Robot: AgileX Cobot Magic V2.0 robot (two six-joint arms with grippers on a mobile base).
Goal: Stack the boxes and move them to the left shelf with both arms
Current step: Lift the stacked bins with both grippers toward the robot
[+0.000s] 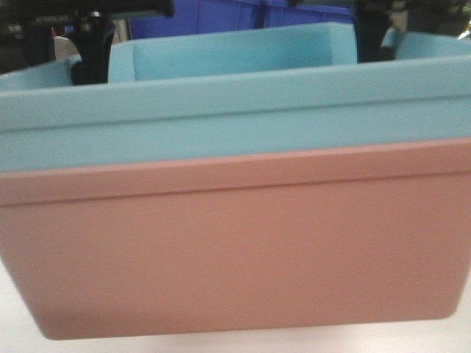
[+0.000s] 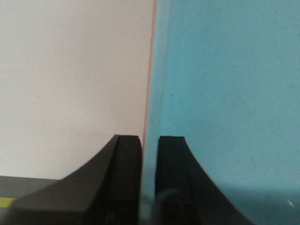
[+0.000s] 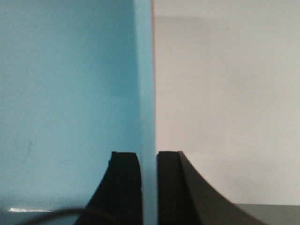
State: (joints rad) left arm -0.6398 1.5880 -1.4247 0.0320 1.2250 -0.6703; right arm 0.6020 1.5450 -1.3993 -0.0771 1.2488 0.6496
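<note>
Grips with the left tool [image 2: 150, 139] narrowed to a slit, black fingers [image 2: 123, 180] set on either side of an upright end wall of the blue box [image 2: 225, 93]. Pinches only that wall, not the thin salmon edge of the pink box [image 1: 235, 257], which runs along the wall's outer face lower down, beyond the fingertips. Shows blue tub floor on the inner side of that wall and pale bench [image 2: 70, 79] on the outer side.

Clamps likewise with the right tool [image 3: 149, 155]: narrow, one finger inside the tub, the other outside, the blue wall between them. Mirrors the other wrist view, with blue interior on one side, a hairline of pink at the rim, and pale bench beyond.

Holds the two tubs nested, blue inside pink, with the blue rim and upper wall standing proud of the pink rim. Fills nearly the whole front view with their long sides, very close to the lens and slightly tilted, higher toward the right. Reaches down with the dark left arm [image 1: 92, 55] at the left end and the dark right arm [image 1: 375, 37] at the right end, both behind the near wall. Cannot tell whether the pink base touches the white bench or hangs just off it. Beyond the far wall, along the top edge, dark blue crates [image 1: 221, 15].
</note>
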